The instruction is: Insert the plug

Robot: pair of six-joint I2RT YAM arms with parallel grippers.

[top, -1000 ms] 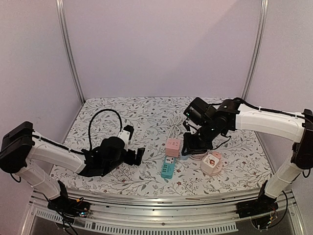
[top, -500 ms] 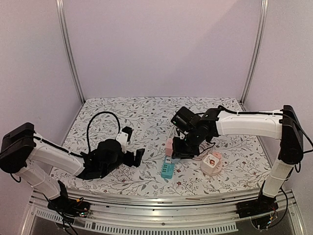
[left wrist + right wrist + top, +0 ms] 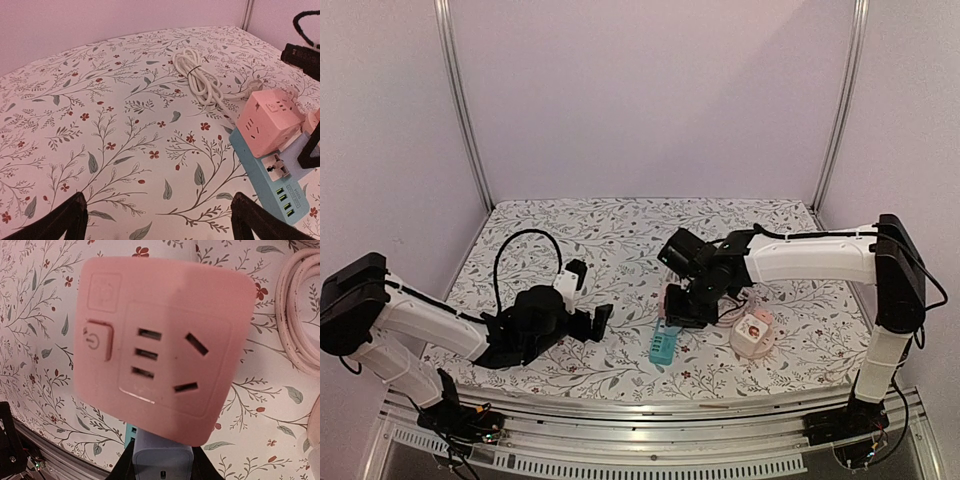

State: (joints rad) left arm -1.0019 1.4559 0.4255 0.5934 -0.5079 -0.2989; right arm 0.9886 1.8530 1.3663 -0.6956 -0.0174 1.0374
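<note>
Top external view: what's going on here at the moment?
The right gripper holds what looks like a pale blue-grey plug beside the pink cube socket, whose slots are empty, at the far end of the teal power strip. The left gripper hovers open over the left of the table, holding nothing.

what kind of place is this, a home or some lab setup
Probably a robot test cell, not a home: two arms bolted along a table, bare walls framed by aluminium posts, and a pink socket cube and blue power strip laid out as props.
</note>
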